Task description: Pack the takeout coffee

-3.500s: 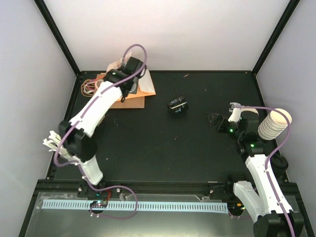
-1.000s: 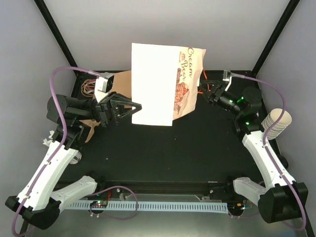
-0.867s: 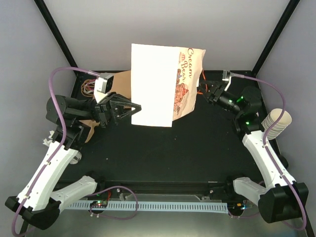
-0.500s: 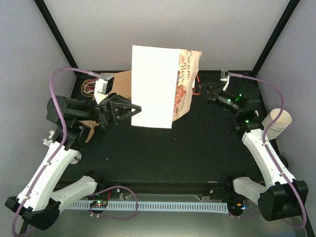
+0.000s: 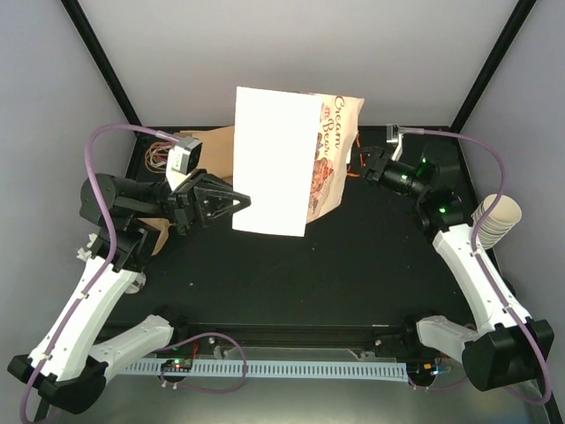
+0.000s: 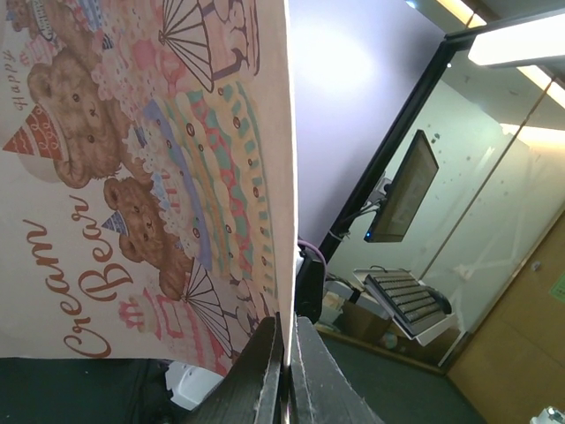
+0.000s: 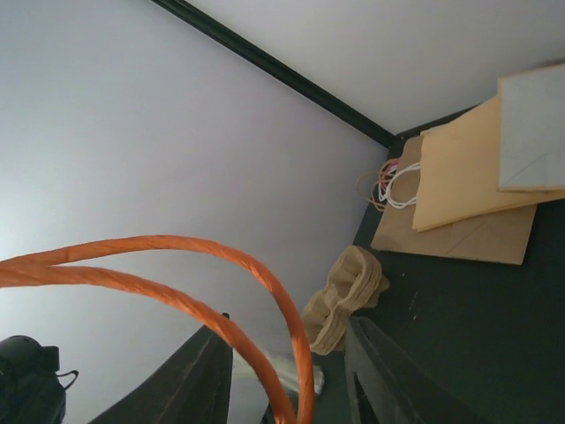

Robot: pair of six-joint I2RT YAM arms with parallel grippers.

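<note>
Paper bag (image 5: 269,163), flat, printed, orange cord loops (image 7: 168,243)

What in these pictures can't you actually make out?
- Inside of the white paper bag with bear print: top view, its own walls hide it.
- Single takeout coffee cup: seen in no view.
- Orange rope handle: right wrist view, runs off the left and bottom edges, so its joint to the bag is unseen.
- Stack of cream paper cups: top view, too small to count.

Off to my right a stack of nested cups (image 5: 494,219) stands; flat brown bags (image 7: 459,177) lie on my worktop's (image 5: 353,265) far-left corner.
</note>
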